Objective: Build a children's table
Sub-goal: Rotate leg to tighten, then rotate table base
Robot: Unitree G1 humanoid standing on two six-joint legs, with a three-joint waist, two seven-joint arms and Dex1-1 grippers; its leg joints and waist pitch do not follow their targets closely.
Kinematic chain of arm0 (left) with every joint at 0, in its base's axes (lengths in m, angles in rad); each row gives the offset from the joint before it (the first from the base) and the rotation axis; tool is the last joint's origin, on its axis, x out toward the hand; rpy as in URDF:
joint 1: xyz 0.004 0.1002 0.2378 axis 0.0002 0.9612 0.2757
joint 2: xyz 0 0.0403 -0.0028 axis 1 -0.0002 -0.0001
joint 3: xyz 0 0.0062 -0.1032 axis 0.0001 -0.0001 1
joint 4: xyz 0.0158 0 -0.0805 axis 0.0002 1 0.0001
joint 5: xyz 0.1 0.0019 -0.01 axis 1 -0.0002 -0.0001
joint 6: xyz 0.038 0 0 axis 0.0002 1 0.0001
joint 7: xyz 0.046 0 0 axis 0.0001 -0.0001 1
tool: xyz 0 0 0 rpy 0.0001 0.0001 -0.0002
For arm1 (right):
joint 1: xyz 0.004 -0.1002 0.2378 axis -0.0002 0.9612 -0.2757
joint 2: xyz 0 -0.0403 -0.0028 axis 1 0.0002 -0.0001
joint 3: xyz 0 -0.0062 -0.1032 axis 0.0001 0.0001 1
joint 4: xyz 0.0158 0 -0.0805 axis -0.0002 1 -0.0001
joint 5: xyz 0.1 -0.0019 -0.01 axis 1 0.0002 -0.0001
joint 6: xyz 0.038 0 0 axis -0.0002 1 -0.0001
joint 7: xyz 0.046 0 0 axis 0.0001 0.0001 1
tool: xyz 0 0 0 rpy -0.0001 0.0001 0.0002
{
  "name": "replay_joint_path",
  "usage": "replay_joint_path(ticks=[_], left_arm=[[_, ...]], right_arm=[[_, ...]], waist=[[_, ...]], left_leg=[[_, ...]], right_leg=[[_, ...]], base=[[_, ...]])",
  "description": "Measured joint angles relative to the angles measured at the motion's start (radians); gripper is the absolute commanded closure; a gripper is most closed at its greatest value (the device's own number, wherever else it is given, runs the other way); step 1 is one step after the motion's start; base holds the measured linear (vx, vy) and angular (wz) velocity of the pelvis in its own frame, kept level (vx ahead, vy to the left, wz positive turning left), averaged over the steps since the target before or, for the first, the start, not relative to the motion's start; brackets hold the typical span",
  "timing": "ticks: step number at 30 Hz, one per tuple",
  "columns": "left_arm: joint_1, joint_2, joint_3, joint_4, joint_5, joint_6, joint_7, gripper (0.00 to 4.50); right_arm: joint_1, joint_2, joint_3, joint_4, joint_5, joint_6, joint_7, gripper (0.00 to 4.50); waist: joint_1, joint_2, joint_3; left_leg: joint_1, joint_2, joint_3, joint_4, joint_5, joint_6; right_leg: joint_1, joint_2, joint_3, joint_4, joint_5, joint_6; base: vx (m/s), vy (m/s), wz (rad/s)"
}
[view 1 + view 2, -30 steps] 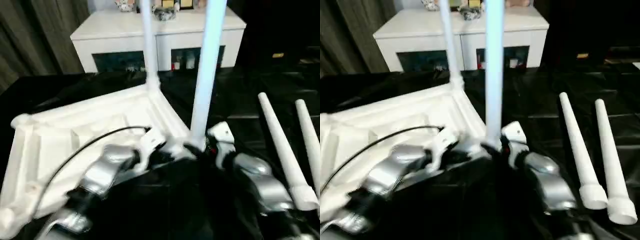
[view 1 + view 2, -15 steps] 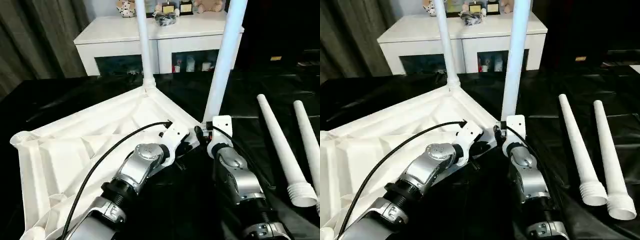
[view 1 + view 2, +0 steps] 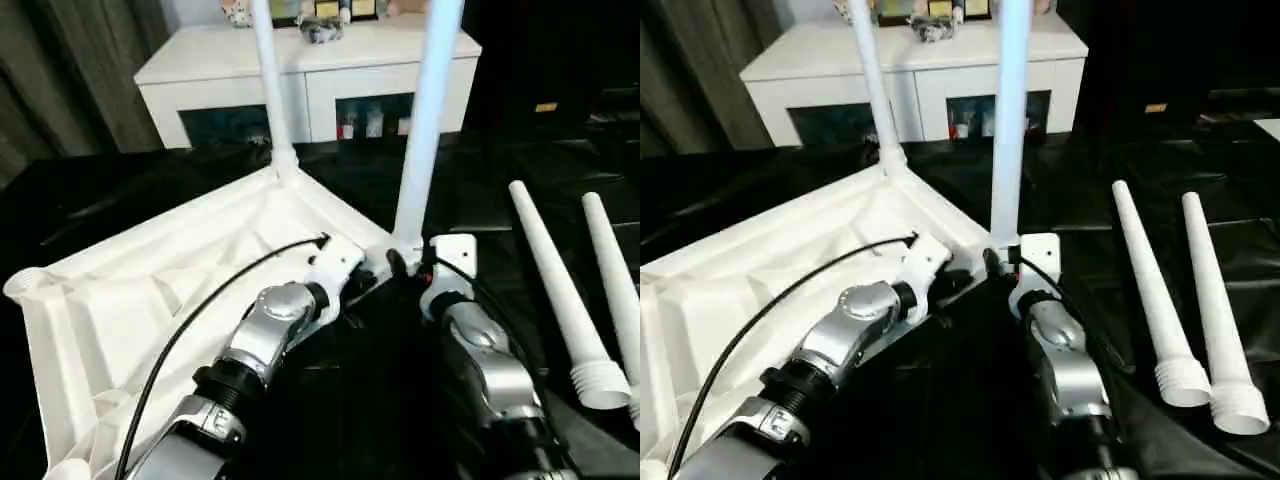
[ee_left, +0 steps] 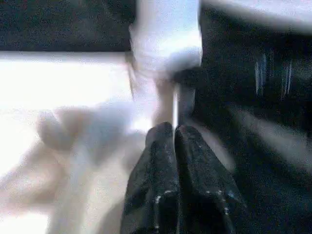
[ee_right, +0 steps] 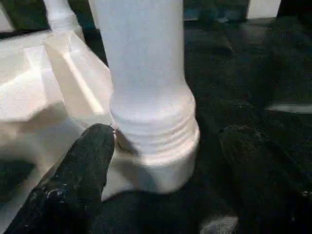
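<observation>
The children's table [image 3: 150, 290] lies upside down on the black surface [image 3: 1090, 180], filling the left and centre of the frame, ribbed underside up. Two legs stand upright: far leg [image 3: 268, 90] at upper centre, near leg [image 3: 425, 120] just right of centre. Two loose legs [image 3: 1150, 290] lie at right, well apart from the top.

Right gripper [image 5: 161, 156]: jaws spread wide either side of the near leg's threaded base, gripping nothing. Left gripper [image 4: 174, 141]: jaws pressed together, empty, just beside the same corner socket.

Judgement: the near leg looks not fully screwed in. Check that it stands straight before backing off; withdraw without brushing it.

Hard to make out: thread depth inside the socket; both upright legs are cut off at the top edge; the left wrist view is blurred.
</observation>
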Motion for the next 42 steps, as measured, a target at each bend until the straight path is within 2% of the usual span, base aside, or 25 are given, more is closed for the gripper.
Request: replay_joint_path(ticks=[3,8,12,16,18,21,22,24,27,33,37,42], left_arm=[[-0.021,0.026,0.024,-0.066,-0.008,-0.013,0.002,3.59],[-0.021,0.159,0.067,-0.162,0.001,0.048,0.013,3.17],[-0.02,0.313,0.21,-0.178,0.031,0.086,0.132,2.92],[0.016,0.561,0.39,-0.115,0.08,0.083,0.312,2.55],[0.041,0.63,0.456,-0.085,0.092,0.085,0.36,2.46],[0.107,0.731,0.497,-0.03,0.116,0.089,0.404,2.46],[0.153,0.776,0.503,-0.001,0.132,0.092,0.421,2.46],[0.194,0.809,0.524,0.048,0.147,0.101,0.443,2.46],[0.253,0.847,0.526,0.089,0.169,0.129,0.446,2.46],[0.338,0.879,0.487,0.095,0.167,0.24,0.306,2.46],[0.403,0.882,0.418,0.008,0.16,0.347,0.193,2.46],[0.47,0.897,0.369,-0.155,0.124,0.475,0.072,2.46]], right_arm=[[0.006,0.003,0.003,-0.003,0.0,0.002,0.0,0.66],[0.008,-0.003,0.028,-0.042,-0.001,0.024,0.034,0.66],[0.013,-0.009,0.055,-0.055,-0.002,0.036,0.064,0.66],[0.013,0.0,0.078,-0.054,-0.008,0.039,0.069,0.66],[0.013,-0.003,0.079,-0.053,-0.016,0.039,0.069,0.66],[0.011,-0.001,0.077,-0.05,-0.02,0.044,0.068,0.66],[0.006,0.0,0.083,-0.049,-0.02,0.049,0.073,0.66],[0.007,-0.005,0.085,-0.048,-0.02,0.057,0.079,0.66],[0.005,-0.013,0.091,-0.04,-0.029,0.07,0.086,0.66],[0.002,-0.017,0.099,-0.03,-0.038,0.077,0.091,0.66],[-0.002,-0.017,0.11,-0.023,-0.04,0.08,0.097,0.66],[-0.007,-0.015,0.112,-0.014,-0.04,0.083,0.11,0.66]], waist=[[-0.002,0.0,-0.001],[-0.003,-0.001,0.0],[0.0,-0.006,0.003],[-0.006,-0.027,0.007],[-0.001,-0.031,0.006],[0.015,-0.04,0.004],[0.018,-0.042,0.004],[0.021,-0.048,0.004],[0.025,-0.056,0.001],[0.028,-0.061,-0.002],[0.028,-0.064,-0.003],[0.029,-0.064,-0.003]], left_leg=[[0.0,0.001,0.0,0.0,0.0,0.0],[-0.002,0.005,0.0,0.0,0.002,0.005],[-0.003,0.01,0.0,0.0,0.002,0.004],[-0.001,0.011,-0.001,0.002,0.001,-0.004],[0.0,0.011,-0.001,0.002,0.0,-0.007],[0.001,0.01,0.001,0.002,-0.001,-0.008],[0.002,0.01,0.001,0.002,-0.001,-0.009],[0.003,0.01,0.001,0.002,-0.001,-0.011],[0.003,0.01,0.0,0.002,0.0,-0.013],[0.005,0.01,-0.001,0.001,0.0,-0.014],[0.006,0.01,-0.001,0.001,0.0,-0.015],[0.01,0.01,-0.001,0.001,0.0,-0.015]], right_leg=[[-0.001,0.0,-0.001,0.001,0.0,0.001],[-0.005,0.004,-0.002,0.002,-0.003,0.006],[-0.008,0.008,-0.004,0.006,-0.004,0.006],[-0.013,0.008,-0.003,0.018,-0.008,0.007],[-0.012,0.008,-0.003,0.017,-0.008,0.007],[-0.011,0.008,0.0,0.017,-0.008,0.007],[-0.012,0.008,0.001,0.017,-0.008,0.007],[-0.012,0.008,0.001,0.017,-0.008,0.007],[-0.012,0.008,0.001,0.019,-0.008,0.006],[-0.011,0.008,0.002,0.019,-0.008,0.007],[-0.012,0.008,0.001,0.019,-0.008,0.007],[-0.008,0.008,0.002,0.018,-0.008,0.006]], base=[[0.034,-0.003,-0.02],[0.01,-0.001,-0.01],[0.0,0.0,0.0],[0.0,0.0,0.0],[0.0,0.0,0.0],[0.0,0.0,0.0],[0.0,0.0,0.0],[0.0,0.0,0.0],[0.0,0.0,0.0],[0.0,0.0,0.0],[0.0,0.0,0.0],[0.0,0.0,0.0]])
